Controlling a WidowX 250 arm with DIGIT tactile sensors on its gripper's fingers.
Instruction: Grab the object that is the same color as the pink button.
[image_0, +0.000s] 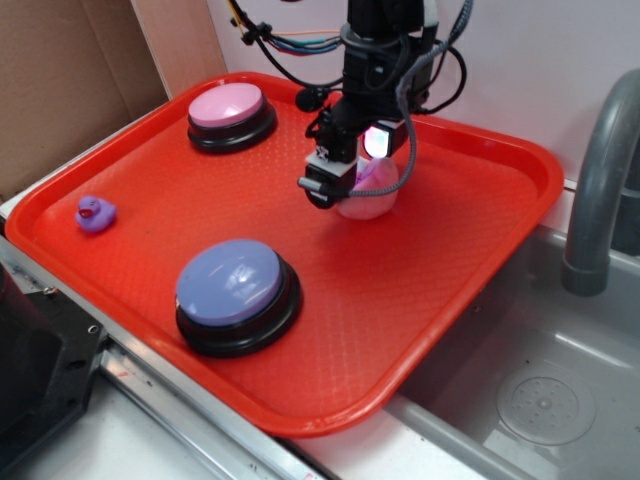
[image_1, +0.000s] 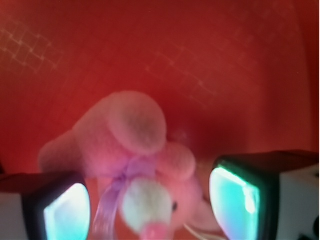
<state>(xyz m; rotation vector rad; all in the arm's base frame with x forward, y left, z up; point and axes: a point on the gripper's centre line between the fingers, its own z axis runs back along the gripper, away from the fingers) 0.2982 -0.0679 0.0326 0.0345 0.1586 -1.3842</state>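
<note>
Just then my end effector (image_1: 150, 200) stood open, one finger (image_1: 65, 210) on either side of the pink plush toy (image_1: 130, 150) without clamping it. Relative to the pink button (image_0: 229, 108), the toy lay well apart on the red tray (image_0: 450, 250), toward the sink (image_0: 540, 370).

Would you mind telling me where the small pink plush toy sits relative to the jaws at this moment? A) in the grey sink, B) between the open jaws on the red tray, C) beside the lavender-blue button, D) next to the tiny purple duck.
B: the wrist view shows the small pink plush toy lying on the red plastic tray with one pad on each side, jaws open around it.
</note>
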